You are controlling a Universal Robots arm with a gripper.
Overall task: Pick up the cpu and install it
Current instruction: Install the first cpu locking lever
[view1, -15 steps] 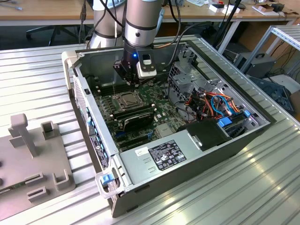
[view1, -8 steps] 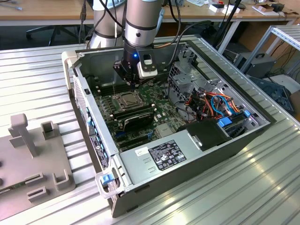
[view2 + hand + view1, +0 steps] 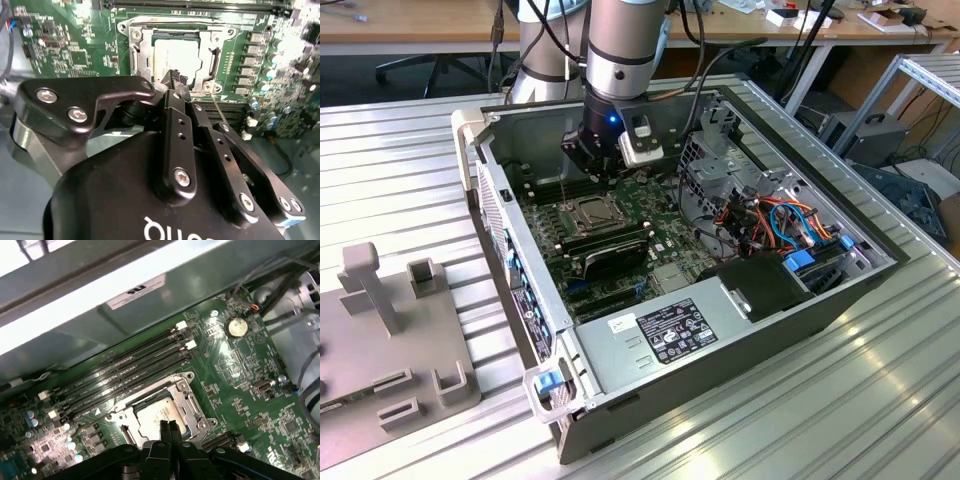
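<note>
The black fingers (image 3: pixel 168 427), pressed together and empty, hover over the flat silver-grey square cpu (image 3: pixel 159 416) in its metal-framed socket (image 3: pixel 192 402).

Dull silver cpu (image 3: pixel 177 56), green motherboard (image 3: pixel 75 55), black tool (image 3: pixel 176 79), blue cables (image 3: pixel 800 258).

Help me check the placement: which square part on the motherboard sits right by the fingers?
The cpu, the dull silver square lying inside the metal socket frame. The closed fingers hover over its edge; the motherboard's black chips lie farther off.
</note>
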